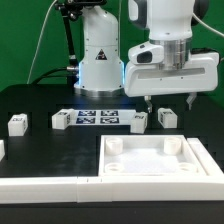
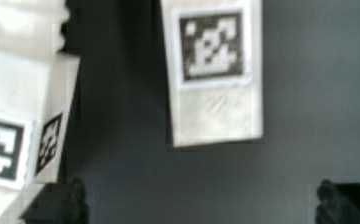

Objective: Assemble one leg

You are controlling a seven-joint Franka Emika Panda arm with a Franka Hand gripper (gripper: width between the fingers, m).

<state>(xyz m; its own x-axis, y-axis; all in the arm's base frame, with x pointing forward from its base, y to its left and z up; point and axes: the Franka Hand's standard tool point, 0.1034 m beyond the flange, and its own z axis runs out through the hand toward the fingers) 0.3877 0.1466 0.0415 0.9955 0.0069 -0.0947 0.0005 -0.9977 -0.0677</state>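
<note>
**exterior view**
- legs: four small white blocks in a loose row across the worktop's middle. One is near the exterior view's left edge and two are under the gripper.
- gripper: one, spread, holding nothing, hanging above the legs.
- marker board: one, lying within the row.
- panel: one, by the front edge.

**wrist view**
- legs: two, apart, both cut off by the frame.
- fingertips: two, wide apart, touching neither leg.

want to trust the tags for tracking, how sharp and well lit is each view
Exterior view: evenly lit, fairly sharp, though the white panel is near washed out. Wrist view: soft and blurry, the tag on the leg smeared, the gripper only dark shapes with no detail.
</note>
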